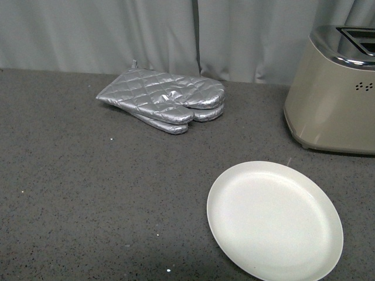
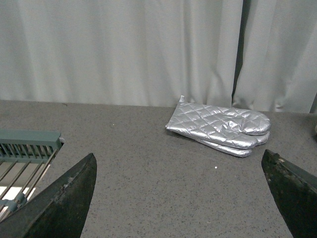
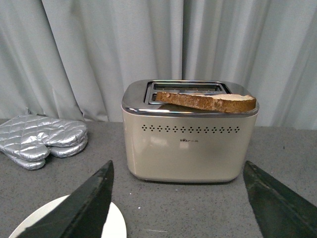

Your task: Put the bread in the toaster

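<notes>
1. Bread lies flat across the toaster top, over its slots, not inside.
2. Plate at lower right of the front view holds nothing.
3. Oven mitts lie on the bench, upper middle.
4. Left pincer and right pincer both gape wide, holding nothing.

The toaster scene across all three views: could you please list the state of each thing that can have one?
Beige metal toaster: upright, slots open on its chrome top.
Brown wholewheat bread slice: lying flat across the toaster's top, not in a slot.
Round white plate: empty.
Silver quilted oven mitts: stacked flat on the counter.
Left gripper: open, holding nothing.
Right gripper: open, holding nothing.
</notes>
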You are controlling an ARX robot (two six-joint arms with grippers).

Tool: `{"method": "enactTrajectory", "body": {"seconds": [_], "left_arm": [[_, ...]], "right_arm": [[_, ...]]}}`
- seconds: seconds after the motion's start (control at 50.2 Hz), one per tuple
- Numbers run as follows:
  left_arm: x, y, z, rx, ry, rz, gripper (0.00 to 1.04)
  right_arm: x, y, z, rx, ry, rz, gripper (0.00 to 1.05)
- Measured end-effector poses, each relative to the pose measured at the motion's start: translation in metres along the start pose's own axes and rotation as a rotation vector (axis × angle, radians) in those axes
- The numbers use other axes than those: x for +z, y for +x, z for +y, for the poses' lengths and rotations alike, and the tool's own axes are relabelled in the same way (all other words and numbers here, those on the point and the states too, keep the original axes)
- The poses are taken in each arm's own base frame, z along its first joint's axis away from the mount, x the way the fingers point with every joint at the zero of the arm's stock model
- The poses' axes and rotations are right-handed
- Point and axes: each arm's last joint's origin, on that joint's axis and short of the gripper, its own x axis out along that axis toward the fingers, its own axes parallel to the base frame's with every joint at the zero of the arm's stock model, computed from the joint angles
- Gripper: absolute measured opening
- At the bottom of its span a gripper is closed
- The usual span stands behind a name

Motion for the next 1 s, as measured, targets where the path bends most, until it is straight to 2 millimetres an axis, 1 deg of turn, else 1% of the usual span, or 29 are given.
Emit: {"method": "enactTrajectory", "body": {"seconds": [0.06, 0.1, 0.179, 0.259, 0.319, 0.338, 0.438, 0.637, 0.816, 0.995], "left_arm": [[0.0, 0.0, 0.0, 0.0, 0.0, 0.0, 0.98], [0.0, 0.0, 0.0, 0.0, 0.0, 0.0, 0.98], [0.0, 0.0, 0.0, 0.0, 0.0, 0.0, 0.98], [0.0, 0.0, 0.0, 0.0, -0.002, 0.0, 0.91], [0.0, 0.0, 0.0, 0.0, 0.0, 0.0, 0.98], [0.0, 0.0, 0.0, 0.0, 0.0, 0.0, 0.97], [0.0, 0.0, 0.0, 0.0, -0.001, 0.0, 0.9], [0.0, 0.0, 0.0, 0.0, 0.0, 0.0, 0.91], [0.0, 0.0, 0.0, 0.0, 0.0, 0.0, 0.87], [0.0, 0.0, 0.0, 0.0, 0.0, 0.0, 0.86]], "right_arm": [[0.0, 0.0, 0.0, 0.0, 0.0, 0.0, 0.9], [0.0, 0.0, 0.0, 0.0, 0.001, 0.0, 0.97], [0.0, 0.0, 0.0, 0.0, 0.001, 0.0, 0.95], [0.0, 0.0, 0.0, 0.0, 0.001, 0.0, 0.95], [0.0, 0.0, 0.0, 0.0, 0.001, 0.0, 0.95], [0.0, 0.0, 0.0, 0.0, 0.001, 0.0, 0.95], [0.0, 0.0, 0.0, 0.0, 0.001, 0.0, 0.95], [0.0, 0.0, 0.0, 0.0, 0.001, 0.0, 0.95], [0.0, 0.0, 0.0, 0.0, 0.001, 0.0, 0.95], [0.0, 0.0, 0.0, 0.0, 0.001, 0.0, 0.95]]}}
